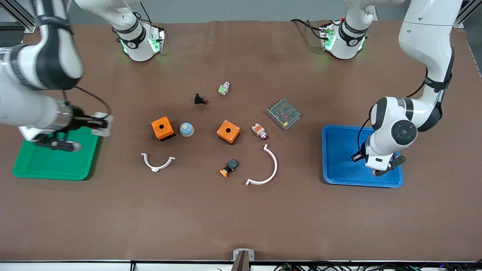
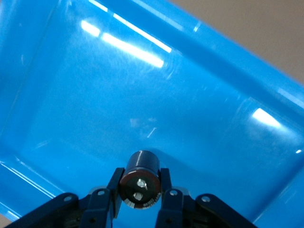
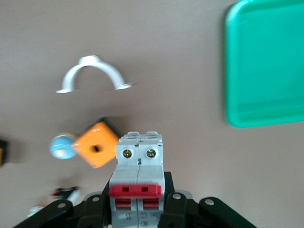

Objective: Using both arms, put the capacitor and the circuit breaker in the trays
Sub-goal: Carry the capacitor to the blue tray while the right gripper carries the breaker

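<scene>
My left gripper (image 1: 356, 157) is over the blue tray (image 1: 339, 150), shut on the capacitor (image 2: 139, 178), a small black cylinder with a silvery end. In the left wrist view the gripper (image 2: 139, 190) holds it just above the tray floor (image 2: 190, 95). My right gripper (image 1: 97, 124) is shut on the circuit breaker (image 1: 102, 126), a white-grey block with red levers (image 3: 139, 161), above the edge of the green tray (image 1: 52, 162) that faces the middle of the table. In the right wrist view the gripper (image 3: 139, 206) holds it over bare table beside the green tray (image 3: 266, 61).
Mid-table lie two orange boxes (image 1: 162, 128) (image 1: 228, 131), a blue dome button (image 1: 186, 129), two white curved clamps (image 1: 157, 162) (image 1: 265, 167), a mesh power supply (image 1: 283, 113), a black push-button (image 1: 200, 99), a white-orange part (image 1: 259, 131) and an orange-capped button (image 1: 229, 167).
</scene>
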Action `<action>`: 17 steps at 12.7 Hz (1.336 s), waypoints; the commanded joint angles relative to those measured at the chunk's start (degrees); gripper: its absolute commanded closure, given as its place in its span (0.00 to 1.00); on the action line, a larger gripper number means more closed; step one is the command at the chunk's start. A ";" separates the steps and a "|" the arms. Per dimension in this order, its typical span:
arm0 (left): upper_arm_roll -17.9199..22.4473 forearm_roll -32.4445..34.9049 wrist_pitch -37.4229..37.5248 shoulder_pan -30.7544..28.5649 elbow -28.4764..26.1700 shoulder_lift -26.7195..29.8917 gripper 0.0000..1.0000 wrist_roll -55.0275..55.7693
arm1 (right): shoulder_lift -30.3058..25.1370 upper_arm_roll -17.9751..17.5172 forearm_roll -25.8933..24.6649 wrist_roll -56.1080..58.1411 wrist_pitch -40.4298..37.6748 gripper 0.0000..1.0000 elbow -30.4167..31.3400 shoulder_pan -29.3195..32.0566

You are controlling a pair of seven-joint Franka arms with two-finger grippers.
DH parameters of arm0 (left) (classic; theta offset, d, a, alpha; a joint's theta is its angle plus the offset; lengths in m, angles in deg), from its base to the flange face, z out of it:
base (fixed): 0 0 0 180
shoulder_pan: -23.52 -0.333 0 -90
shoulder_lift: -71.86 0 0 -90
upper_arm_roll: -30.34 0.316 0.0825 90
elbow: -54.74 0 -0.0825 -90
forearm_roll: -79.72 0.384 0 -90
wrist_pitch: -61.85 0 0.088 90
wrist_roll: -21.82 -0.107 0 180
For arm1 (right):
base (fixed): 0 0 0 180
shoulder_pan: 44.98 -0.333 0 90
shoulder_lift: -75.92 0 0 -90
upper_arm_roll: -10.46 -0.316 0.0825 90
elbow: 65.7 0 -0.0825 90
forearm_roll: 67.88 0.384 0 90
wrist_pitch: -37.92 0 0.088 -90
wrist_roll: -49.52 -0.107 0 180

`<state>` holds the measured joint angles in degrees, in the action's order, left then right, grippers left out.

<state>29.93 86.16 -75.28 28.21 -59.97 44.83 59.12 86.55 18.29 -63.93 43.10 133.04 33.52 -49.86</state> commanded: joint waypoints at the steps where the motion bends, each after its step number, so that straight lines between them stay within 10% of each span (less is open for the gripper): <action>1: -0.64 1.12 -1.03 -0.73 -2.18 1.98 0.71 -1.44 | 3.25 -1.33 -1.13 10.07 0.93 0.70 -1.31 8.90; 3: -0.47 1.03 -1.03 -0.55 -1.57 1.54 0.01 -1.27 | 6.67 -1.33 -1.13 16.50 4.96 0.70 -1.22 14.09; 8: -0.38 1.12 0.80 -0.29 3.43 3.20 0.00 -1.01 | 15.73 -1.33 -4.90 24.60 18.32 0.70 -2.53 20.34; 13: -0.38 4.99 16.96 -0.90 20.21 5.58 0.00 -8.54 | 21.97 -1.41 -4.82 33.55 27.72 0.69 -2.45 25.36; 17: -0.47 4.03 22.32 -1.78 21.81 15.22 0.00 -17.50 | 23.21 -1.41 -4.73 34.10 30.56 0.69 -1.22 27.38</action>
<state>29.95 89.90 -56.92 27.41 -37.75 54.61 45.79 109.60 18.13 -67.97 76.71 163.73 32.78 -23.94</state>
